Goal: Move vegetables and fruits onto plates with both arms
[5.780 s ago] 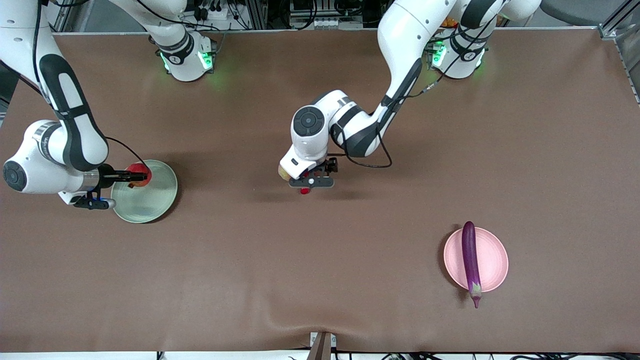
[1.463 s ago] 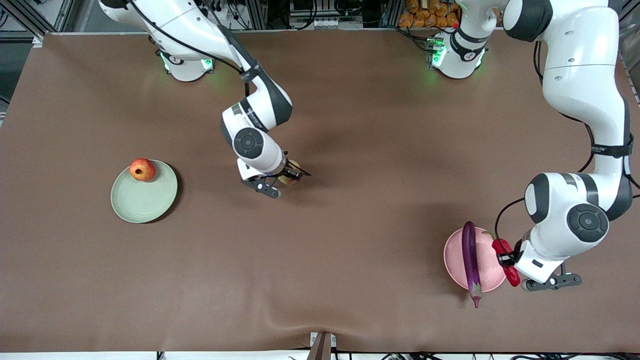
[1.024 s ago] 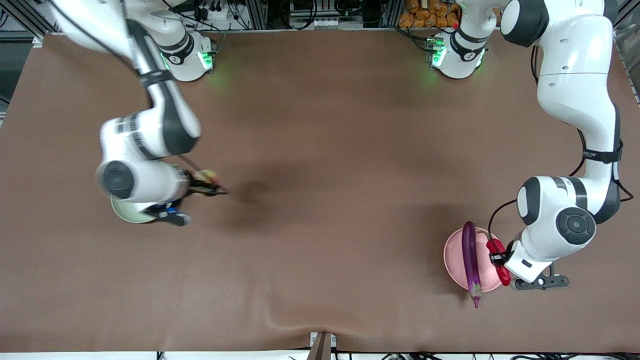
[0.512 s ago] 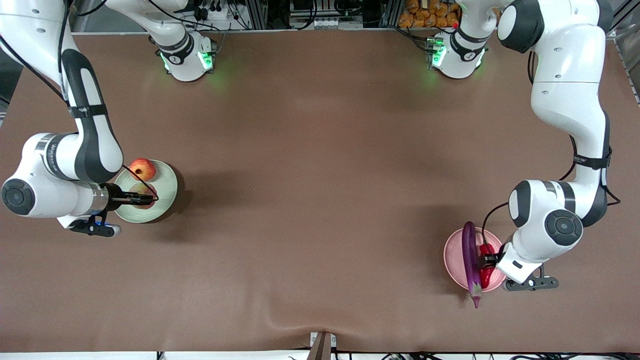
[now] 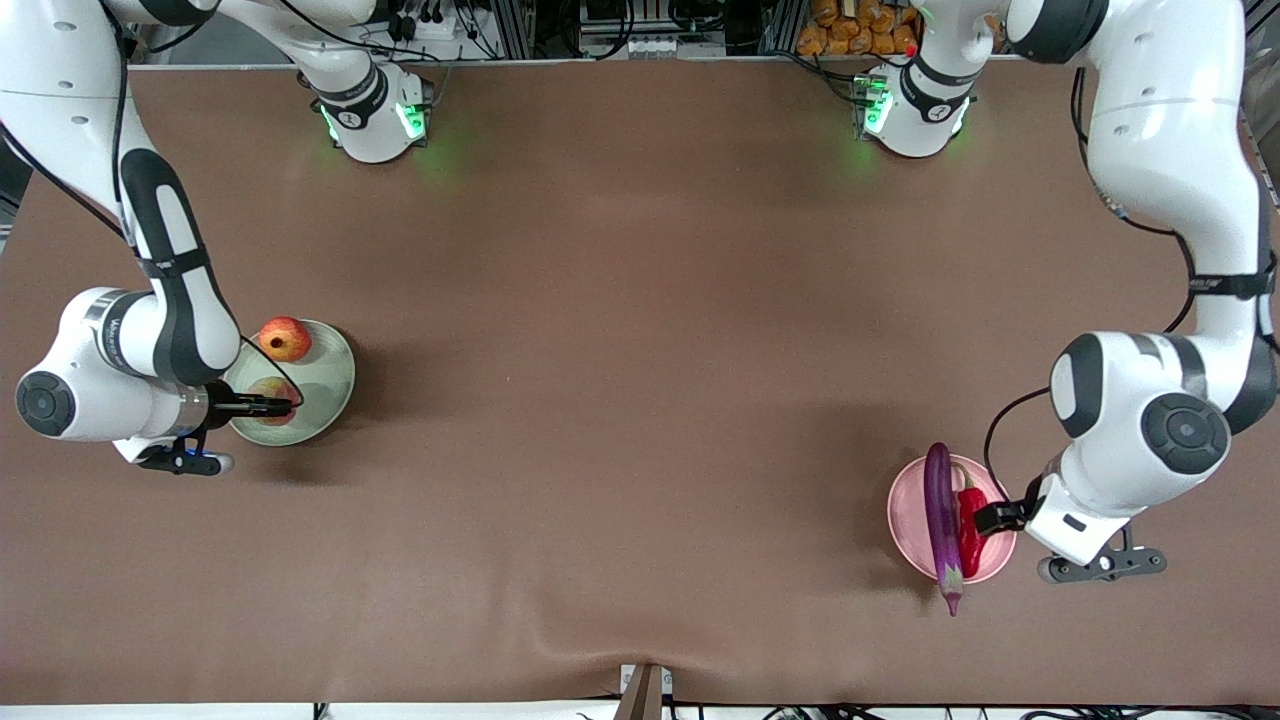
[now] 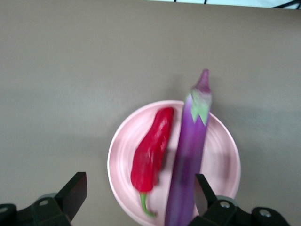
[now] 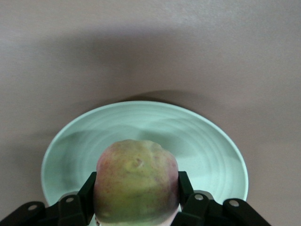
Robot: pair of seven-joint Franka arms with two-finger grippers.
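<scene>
My right gripper (image 5: 280,407) is shut on the pale yellow-pink peach (image 5: 266,391) over the mint green plate (image 5: 325,375). In the right wrist view the peach (image 7: 136,169) sits between the fingers (image 7: 183,186) above the plate (image 7: 207,146). The red-orange pomegranate (image 5: 285,338) lies on that plate's edge farthest from the camera. My left gripper (image 5: 992,516) is open at the rim of the pink plate (image 5: 903,520). The red chili (image 5: 968,517) lies on it beside the purple eggplant (image 5: 938,510). The left wrist view shows chili (image 6: 153,148), eggplant (image 6: 190,150) and plate (image 6: 123,155).
The eggplant's stem end (image 5: 950,590) overhangs the pink plate's rim toward the camera. The brown table cloth (image 5: 620,420) stretches between the two plates. The arm bases (image 5: 372,115) (image 5: 915,105) stand along the table edge farthest from the camera.
My left gripper has opened and drawn back from the chili, which now lies on the pink plate beside the eggplant. My right gripper with the peach has shifted slightly over the green plate.
</scene>
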